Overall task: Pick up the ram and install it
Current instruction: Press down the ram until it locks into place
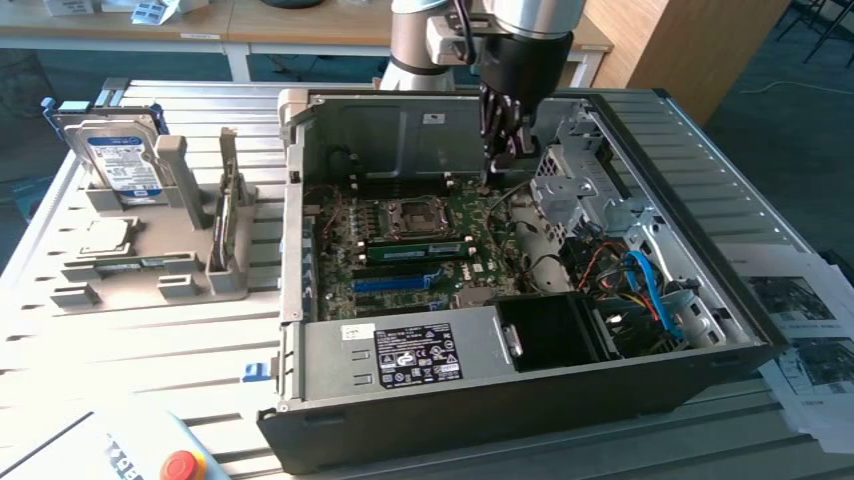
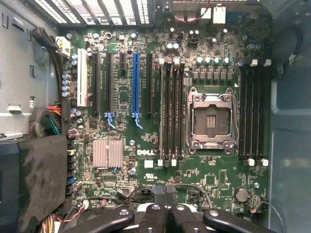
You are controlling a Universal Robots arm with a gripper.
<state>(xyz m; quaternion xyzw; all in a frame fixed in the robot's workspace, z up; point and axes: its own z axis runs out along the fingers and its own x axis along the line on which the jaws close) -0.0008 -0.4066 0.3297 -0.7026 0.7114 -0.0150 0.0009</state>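
one green ram [image 1: 414, 250] stands on edge in slot beside cpu socket [image 1: 407, 213], looks seated, so needs no grip. jaws pressed together, empty, hang above motherboard [image 2: 146, 170], apart from ram. case [image 1: 534, 410] lies sideways on worktop [image 1: 134, 335], board facing up for reach from above.

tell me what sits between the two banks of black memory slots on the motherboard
The CPU socket, framed in metal, lies between one bank of slots and the other bank, as the wrist view shows.
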